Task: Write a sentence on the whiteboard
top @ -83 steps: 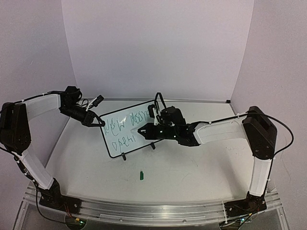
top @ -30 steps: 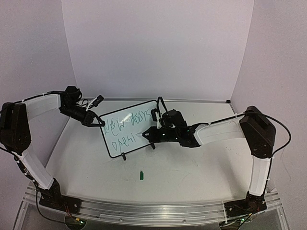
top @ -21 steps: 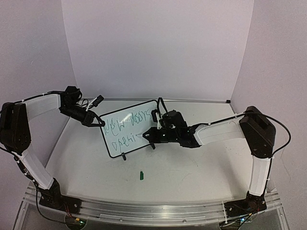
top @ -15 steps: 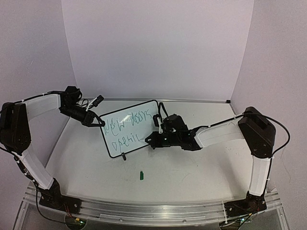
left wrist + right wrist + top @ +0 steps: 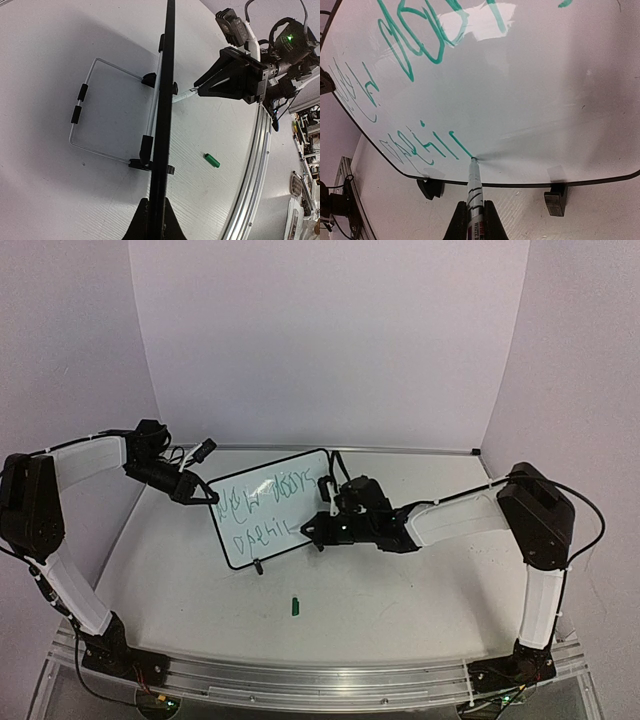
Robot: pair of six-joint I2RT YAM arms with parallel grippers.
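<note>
The whiteboard (image 5: pixel 268 520) stands on its feet near the middle of the worktop (image 5: pixel 400 590), its face turned toward 5 o'clock. The left pincer (image 5: pixel 207 497) is pressed onto the whiteboard's rim at 9 o'clock, bracing it. The right pincer (image 5: pixel 314 529) pinches a marker (image 5: pixel 474 190), whose tip touches the face low down, close to the bottom rim.

The sentence (image 5: pixel 415 45) is in green on two lines. The upper line runs almost the full width. The lower line fills only the part toward 9 o'clock and ends in a slanted stroke that meets the marker tip. From the tip toward 3 o'clock the face is bare.

So the writing looks well along, with the marker partway through the second line. The scrawl is too loose to read, so I cannot tell how many letters are missing. What is probably left is finishing that line, lifting the tip and letting go. The green cap (image 5: pixel 296 606) lies on the worktop at 6 o'clock from the whiteboard, well apart, so recapping may follow.
</note>
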